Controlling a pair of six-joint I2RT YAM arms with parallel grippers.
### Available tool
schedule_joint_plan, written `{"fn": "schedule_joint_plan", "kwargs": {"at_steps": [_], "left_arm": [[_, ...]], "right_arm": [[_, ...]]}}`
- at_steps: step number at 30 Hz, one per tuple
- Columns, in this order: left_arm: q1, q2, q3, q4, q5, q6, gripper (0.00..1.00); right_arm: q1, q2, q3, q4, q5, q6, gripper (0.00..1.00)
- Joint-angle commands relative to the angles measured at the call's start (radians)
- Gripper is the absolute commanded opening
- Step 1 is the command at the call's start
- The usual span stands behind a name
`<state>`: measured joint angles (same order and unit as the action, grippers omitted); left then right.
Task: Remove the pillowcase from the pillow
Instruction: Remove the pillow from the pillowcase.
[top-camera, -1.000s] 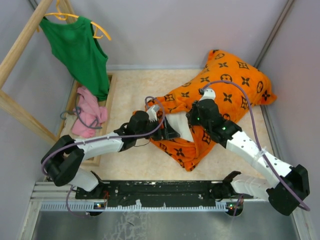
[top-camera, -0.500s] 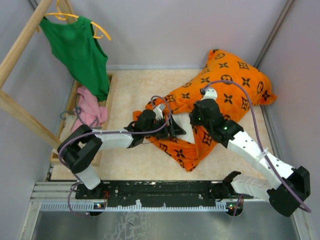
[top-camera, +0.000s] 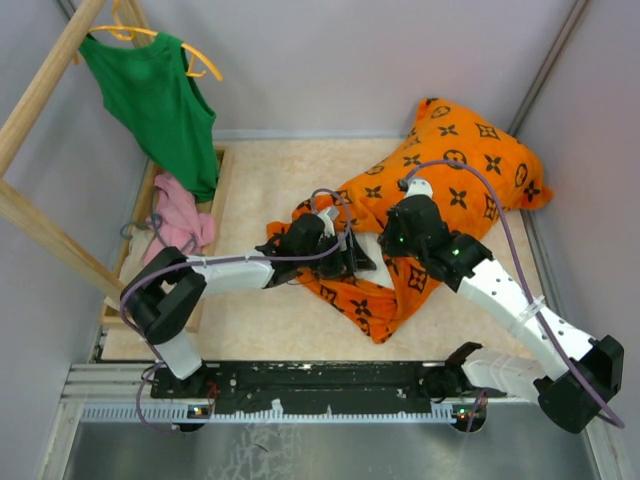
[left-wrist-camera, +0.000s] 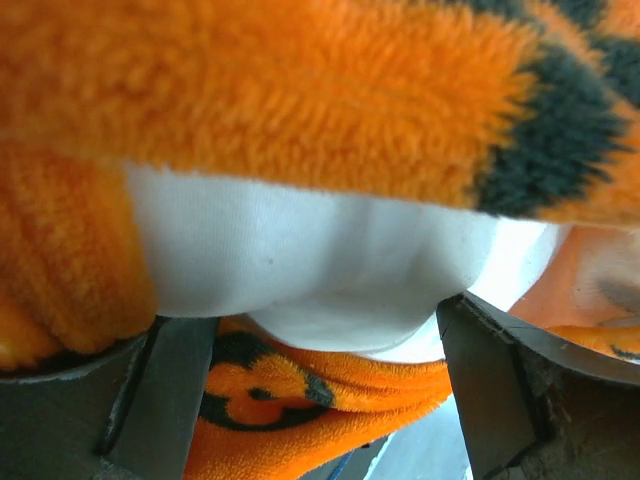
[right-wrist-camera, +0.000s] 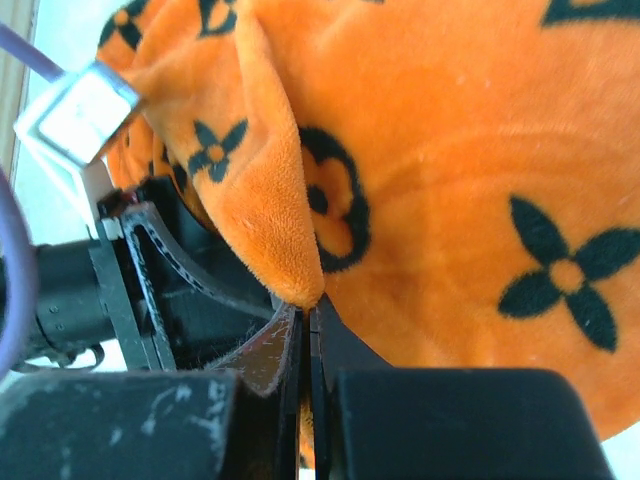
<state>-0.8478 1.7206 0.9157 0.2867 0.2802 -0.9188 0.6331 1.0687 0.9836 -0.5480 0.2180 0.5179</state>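
Observation:
The orange pillowcase (top-camera: 455, 185) with black motifs lies from the table's middle to the back right corner. Its open end faces left. My left gripper (top-camera: 352, 256) is pushed into that opening, fingers wide open. In the left wrist view the white pillow (left-wrist-camera: 300, 250) bulges between the two fingers (left-wrist-camera: 165, 385), with orange fabric (left-wrist-camera: 300, 90) above and below it. My right gripper (top-camera: 393, 240) is shut on the upper hem of the pillowcase; in the right wrist view the folded orange edge (right-wrist-camera: 275, 230) ends pinched in the shut jaws (right-wrist-camera: 308, 310).
A green tank top (top-camera: 155, 100) hangs on a yellow hanger from a wooden rack (top-camera: 40, 90) at the back left. A pink cloth (top-camera: 178, 225) lies in a wooden tray (top-camera: 222, 170) below it. Grey walls close in the back and both sides.
My left arm has reached to the right, deeper into the pillowcase opening, covering part of the white patch seen from above. The right gripper has shifted slightly, still holding the hem.

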Motion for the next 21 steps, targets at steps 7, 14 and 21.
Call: {"fn": "schedule_joint_plan", "kwargs": {"at_steps": [7, 14, 21], "left_arm": [[0.007, -0.065, 0.100, -0.284, -0.012, 0.087, 0.97], [-0.013, -0.130, -0.052, 0.030, -0.147, 0.010, 0.96], [0.010, -0.137, -0.118, 0.115, -0.370, -0.054, 1.00]], "right_arm": [[0.004, 0.052, 0.145, -0.220, -0.107, 0.018, 0.00], [0.004, -0.030, 0.050, 0.001, -0.038, -0.070, 0.00], [0.004, -0.060, 0.002, 0.079, 0.102, -0.158, 0.00]]}}
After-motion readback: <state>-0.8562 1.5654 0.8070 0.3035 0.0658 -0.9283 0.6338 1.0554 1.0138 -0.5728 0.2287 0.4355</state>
